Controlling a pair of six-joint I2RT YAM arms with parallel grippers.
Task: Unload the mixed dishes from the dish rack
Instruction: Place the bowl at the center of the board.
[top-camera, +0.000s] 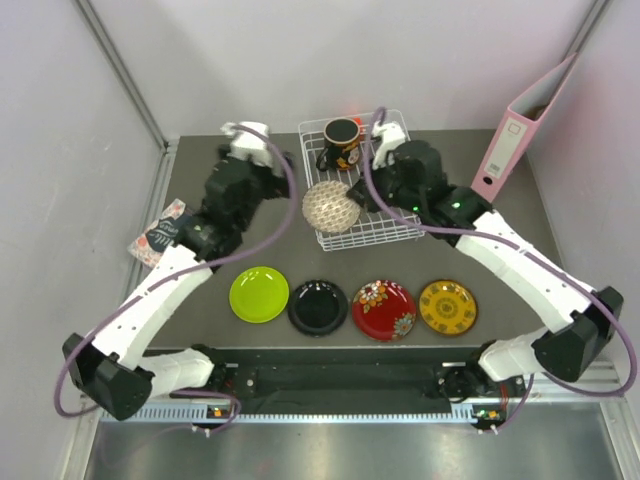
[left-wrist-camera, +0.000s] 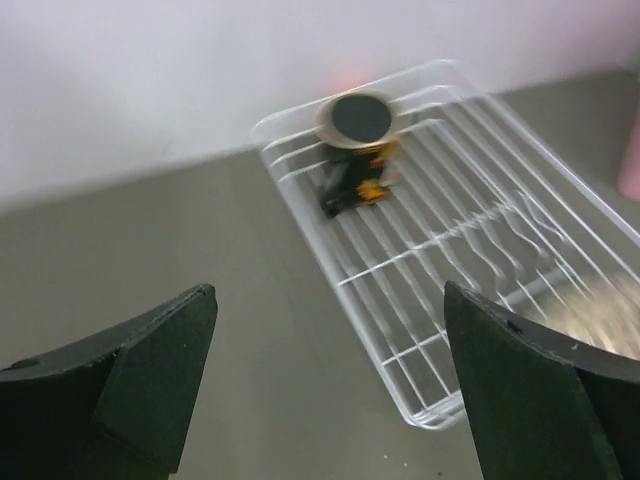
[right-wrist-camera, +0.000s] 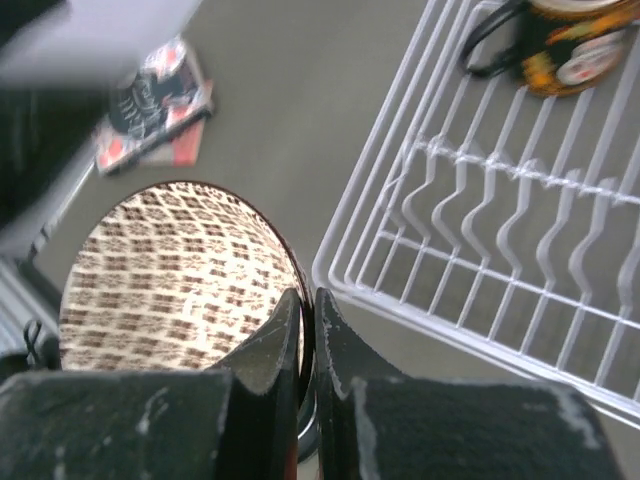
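The white wire dish rack (top-camera: 390, 236) stands at the back middle of the table. The dark mug (top-camera: 340, 141) stands upright in its far left corner. My right gripper (top-camera: 354, 198) is shut on the rim of the beige lattice-patterned bowl (top-camera: 329, 205), which it holds tilted at the rack's left edge. In the right wrist view the fingers (right-wrist-camera: 307, 300) pinch the bowl (right-wrist-camera: 170, 270) just outside the rack (right-wrist-camera: 400, 305). My left gripper (top-camera: 245, 138) is open and empty, left of the rack (left-wrist-camera: 338, 283). The lime green (top-camera: 259, 294), black (top-camera: 318, 307), red floral (top-camera: 384, 309) and yellow (top-camera: 447, 306) plates lie in a row at the front.
A pink ring binder (top-camera: 520, 125) stands at the back right. A small printed booklet (top-camera: 160, 235) lies at the table's left edge. Grey walls close in the back and sides.
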